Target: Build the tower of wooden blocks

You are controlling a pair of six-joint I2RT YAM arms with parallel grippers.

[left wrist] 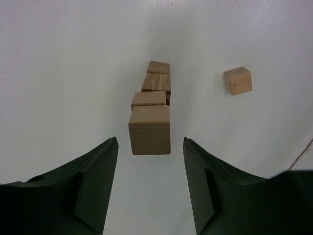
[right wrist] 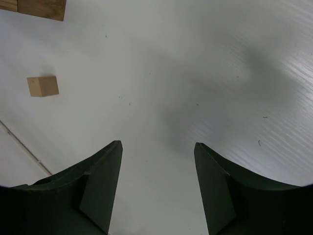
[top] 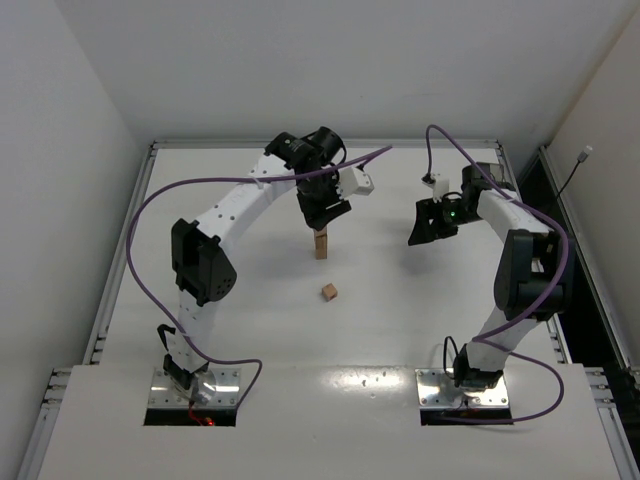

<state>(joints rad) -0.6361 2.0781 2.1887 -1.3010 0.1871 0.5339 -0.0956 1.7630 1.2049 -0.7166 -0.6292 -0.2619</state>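
Overhead, I'm hovering left pincer point(top: 322, 220), released, over tower point(left wrist: 149, 128) to avoid toppling; right pincer point(right wrist: 157, 147), spread empty, keeping clear.

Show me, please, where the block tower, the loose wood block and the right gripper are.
tower point(top: 320, 245): top external view, on the middle of the column's side.
loose wood block point(top: 329, 292): top external view, on its top face.
right gripper point(right wrist: 157, 144): right wrist view, midway between its two fingertips.

Top camera high above the whole worktop point(top: 420, 320), wrist cameras close, facing down, all sharing one loose block point(top: 329, 292)
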